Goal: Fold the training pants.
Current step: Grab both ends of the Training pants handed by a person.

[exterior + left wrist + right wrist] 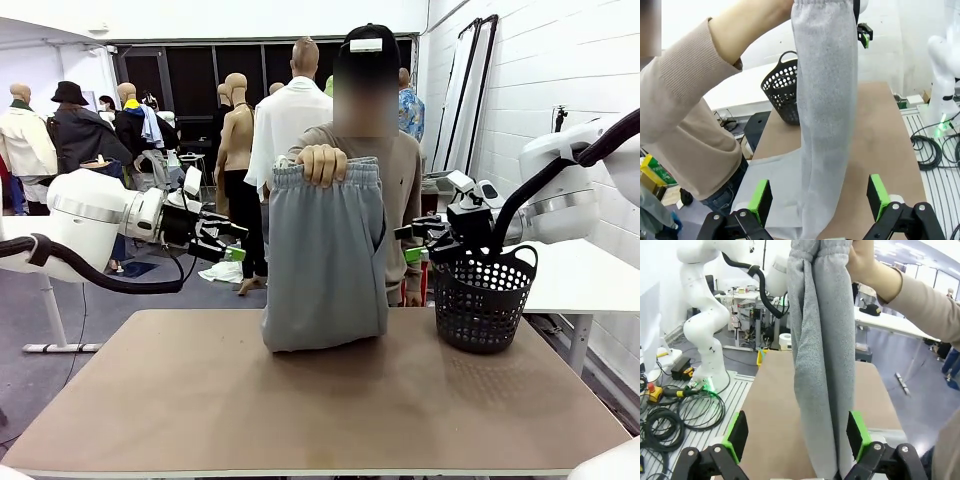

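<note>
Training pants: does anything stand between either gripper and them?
Nothing visible does. The training pants hang from the person's hand, with open air between them and the left gripper and the right gripper. The black basket stands beside the right gripper, off the path.

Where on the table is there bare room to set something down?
The brown tabletop is bare along its near edge and left of the hanging light grey jersey training pants. Crowded: far right, by the black mesh basket.

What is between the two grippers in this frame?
The grey training pants, hanging from the person's hand with their lower end on the table, hang between the open left gripper and open right gripper, as the front view shows.
</note>
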Motion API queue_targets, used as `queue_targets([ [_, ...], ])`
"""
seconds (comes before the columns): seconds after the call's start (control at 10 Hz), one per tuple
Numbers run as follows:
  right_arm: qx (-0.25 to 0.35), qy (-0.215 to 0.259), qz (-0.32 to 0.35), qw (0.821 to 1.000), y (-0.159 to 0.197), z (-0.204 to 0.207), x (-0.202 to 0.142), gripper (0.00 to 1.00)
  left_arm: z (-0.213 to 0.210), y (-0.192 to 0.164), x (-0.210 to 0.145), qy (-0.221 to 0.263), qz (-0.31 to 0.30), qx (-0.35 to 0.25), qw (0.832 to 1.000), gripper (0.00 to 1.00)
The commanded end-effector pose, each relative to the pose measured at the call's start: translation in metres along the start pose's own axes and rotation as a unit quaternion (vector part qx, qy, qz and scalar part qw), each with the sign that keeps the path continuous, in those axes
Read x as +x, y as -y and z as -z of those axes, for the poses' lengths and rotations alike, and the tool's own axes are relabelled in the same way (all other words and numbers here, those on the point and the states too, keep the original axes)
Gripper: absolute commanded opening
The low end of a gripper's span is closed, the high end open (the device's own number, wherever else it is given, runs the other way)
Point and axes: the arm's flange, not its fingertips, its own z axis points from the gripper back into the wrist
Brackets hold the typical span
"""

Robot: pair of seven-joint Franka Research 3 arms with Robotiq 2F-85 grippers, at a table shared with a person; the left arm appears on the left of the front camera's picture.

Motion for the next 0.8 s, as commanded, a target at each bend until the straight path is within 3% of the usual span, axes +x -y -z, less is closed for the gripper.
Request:
queue_targets([
  [0.0, -0.033, -0.002, -0.018, 0.999, 0.0065, 0.0054, -0.0008, 1.0, 0.0024, -0.0008, -0.0056, 0.026, 0.004, -0.002, 1.0, 1.0],
  [0.1, -0.067, -0.024, -0.027, 0.997, 0.0047, 0.0055, 0.0018, 1.0, 0.0, 0.0, 0.0, 0.0, 0.0, 0.0, 1.0, 1.0],
  [0.2, -0.007, -0.005, -0.002, 1.0, 0.0015, -0.0005, -0.0008, 1.0, 0.0, 0.0, 0.0, 0.0, 0.0, 0.0, 1.0, 1.0],
  [0.5, -0.02, -0.015, -0.007, 1.0, 0.004, -0.0003, 0.0001, 1.0, 0.0003, -0.0007, -0.0012, 0.001, -0.003, 0.001, 1.0, 1.0],
  [0.7, -0.019, 0.02, -0.011, 1.0, 0.0086, 0.0077, 0.0026, 1.0, 0.0046, -0.0023, -0.0027, 0.027, -0.002, -0.004, 1.0, 1.0],
])
